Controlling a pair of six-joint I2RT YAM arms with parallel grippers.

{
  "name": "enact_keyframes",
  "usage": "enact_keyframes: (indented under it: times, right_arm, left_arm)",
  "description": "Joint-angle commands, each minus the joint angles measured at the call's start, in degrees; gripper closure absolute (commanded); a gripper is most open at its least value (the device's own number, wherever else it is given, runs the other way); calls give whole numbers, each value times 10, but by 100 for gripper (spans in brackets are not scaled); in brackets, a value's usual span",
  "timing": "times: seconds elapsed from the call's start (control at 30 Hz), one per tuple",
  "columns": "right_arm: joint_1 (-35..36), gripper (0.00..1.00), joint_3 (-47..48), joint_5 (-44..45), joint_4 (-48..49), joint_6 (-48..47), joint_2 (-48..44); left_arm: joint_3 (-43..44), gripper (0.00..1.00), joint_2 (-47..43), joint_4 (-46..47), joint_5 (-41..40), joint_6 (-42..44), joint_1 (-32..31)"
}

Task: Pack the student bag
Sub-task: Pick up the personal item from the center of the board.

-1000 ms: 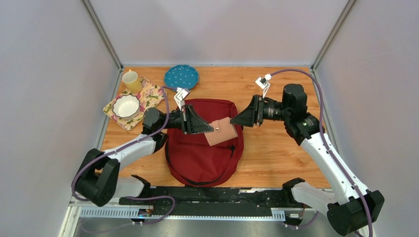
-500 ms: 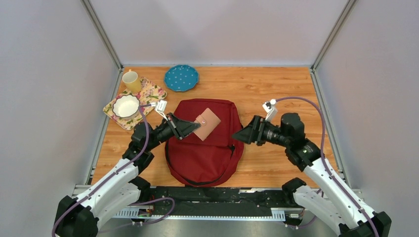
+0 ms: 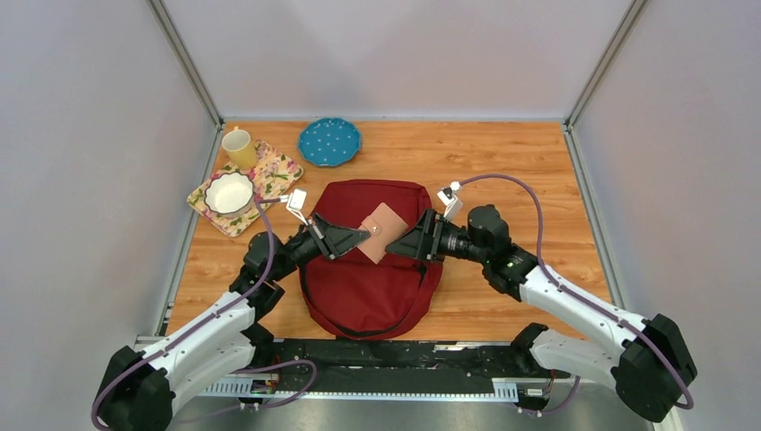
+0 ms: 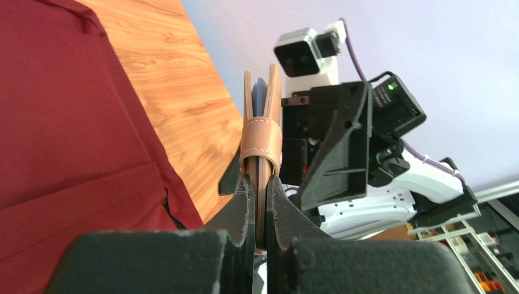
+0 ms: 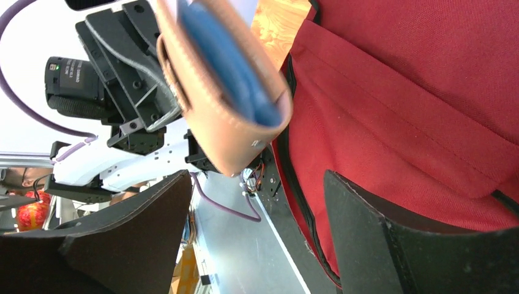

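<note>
Red woven cloth fills the middle of the overhead view: the student bag (image 3: 372,278) lies flat on the wooden table (image 3: 502,162), front pocket up, black zip lines running round its edge. It looks soft, limp and probably light, so I judge it will sag and fold if lifted by a panel. A strap, the zip pull or the pocket lip would be the firmer holds. The matte weave should not slip. Above its upper half the left gripper (image 3: 359,239) is clamped on a tan leather wallet (image 3: 379,232), and the right gripper (image 3: 401,244) is just beside that wallet's other edge. Off at the far left sit a yellow mug (image 3: 238,146), a white bowl (image 3: 229,192) on a floral mat (image 3: 269,171), and a blue dotted plate (image 3: 329,141).

From the left wrist, the wallet (image 4: 260,138) stands edge-on, thin and fairly stiff, with a stitched strap across it, pinched tight between the two black fingers (image 4: 242,211). The bag's smooth cloth lies to the left below, with a short stretch of zip showing.

From the right wrist, the fingers (image 5: 379,226) stand wide apart with nothing between them. The wallet's open edge shows a blue lining, and it hangs just ahead of them. The bag's (image 5: 428,92) seamed pocket panel lies beneath on the right.
</note>
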Motion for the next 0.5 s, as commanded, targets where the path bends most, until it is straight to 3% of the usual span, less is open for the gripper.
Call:
enact_keyframes:
  times: [0.0, 0.13, 0.23, 0.3, 0.33, 0.43, 0.47]
  right_arm:
    - [4, 19, 16, 5, 107, 27, 16]
    - [4, 20, 17, -7, 153, 37, 37]
    - [4, 26, 16, -16, 194, 55, 54]
    - [4, 34, 9, -20, 236, 69, 66]
    - [4, 42, 6, -23, 253, 82, 69]
    - [4, 51, -6, -31, 293, 94, 70]
    - [3, 61, -10, -27, 294, 96, 64]
  left_arm:
    - [-1, 100, 3, 89, 35, -9, -6]
    - [-5, 100, 9, 109, 40, -12, -9]
    - [-9, 100, 16, 129, 46, -22, -10]
    - [-11, 100, 21, 140, 48, -29, -11]
    - [-13, 100, 24, 143, 48, -31, -11]
    - [-16, 100, 20, 127, 44, -19, -11]
    - [-15, 100, 19, 118, 43, -8, -11]
